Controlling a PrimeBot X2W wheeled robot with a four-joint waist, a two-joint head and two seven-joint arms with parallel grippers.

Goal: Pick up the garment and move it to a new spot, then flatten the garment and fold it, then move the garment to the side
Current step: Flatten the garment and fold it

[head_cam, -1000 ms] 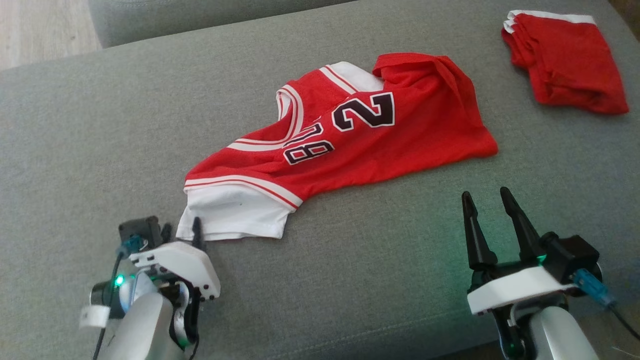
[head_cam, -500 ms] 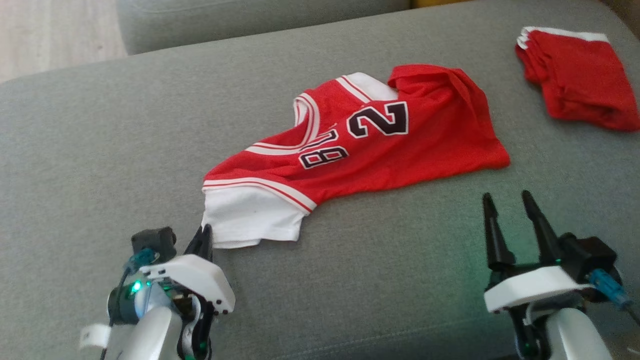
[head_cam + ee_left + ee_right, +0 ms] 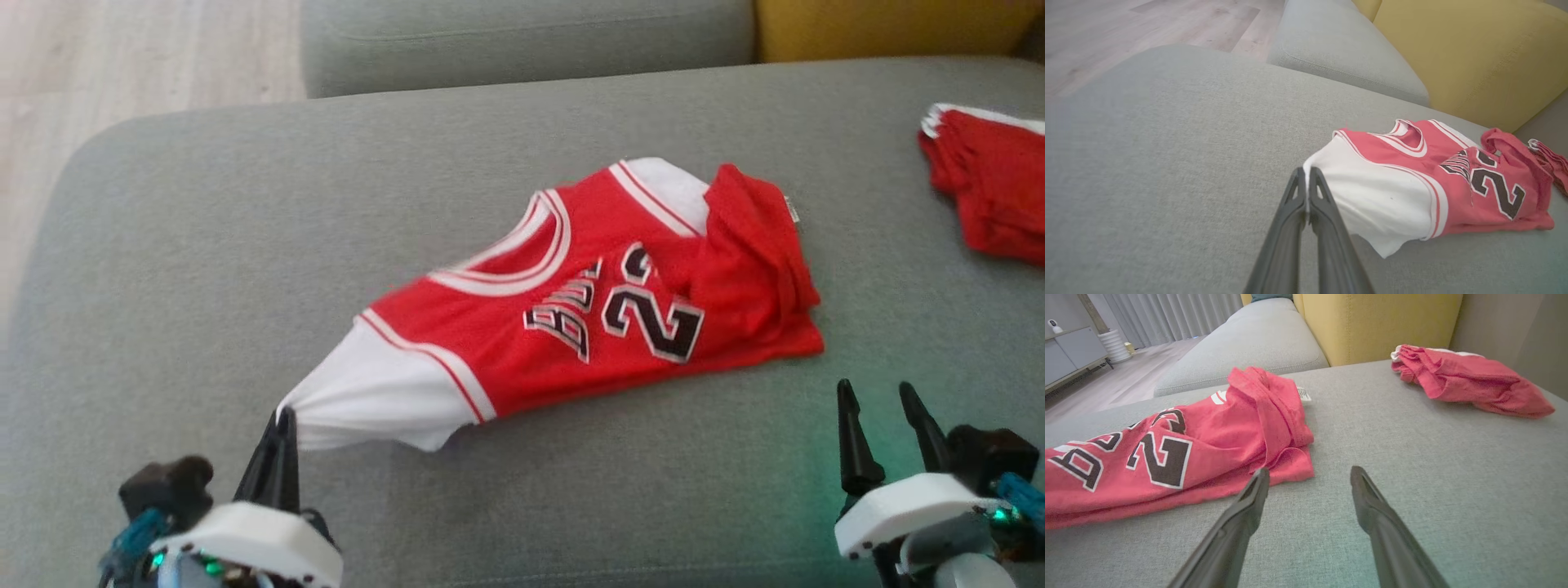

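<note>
The garment (image 3: 571, 310) is a red basketball jersey with a white panel, white trim and a black number; it lies crumpled on the grey sofa seat (image 3: 204, 245). My left gripper (image 3: 282, 420) is shut on the corner of its white panel, which is drawn taut toward me; the left wrist view shows the fingers pressed together on that corner (image 3: 1307, 179) of the garment (image 3: 1433, 179). My right gripper (image 3: 883, 396) stands open over bare cushion, just short of the garment's red hem (image 3: 1274, 428), with nothing between its fingers (image 3: 1253, 494).
A second red garment (image 3: 992, 188) lies bunched at the seat's far right (image 3: 1466, 381). A yellow cushion (image 3: 1474, 53) and a grey backrest (image 3: 522, 37) stand behind. Wooden floor (image 3: 122, 57) lies beyond the seat's left edge.
My left gripper closed on the white corner and pulled it toward me, stretching and dragging the jersey. The head camera shifted, so the whole scene sits lower and further right.
</note>
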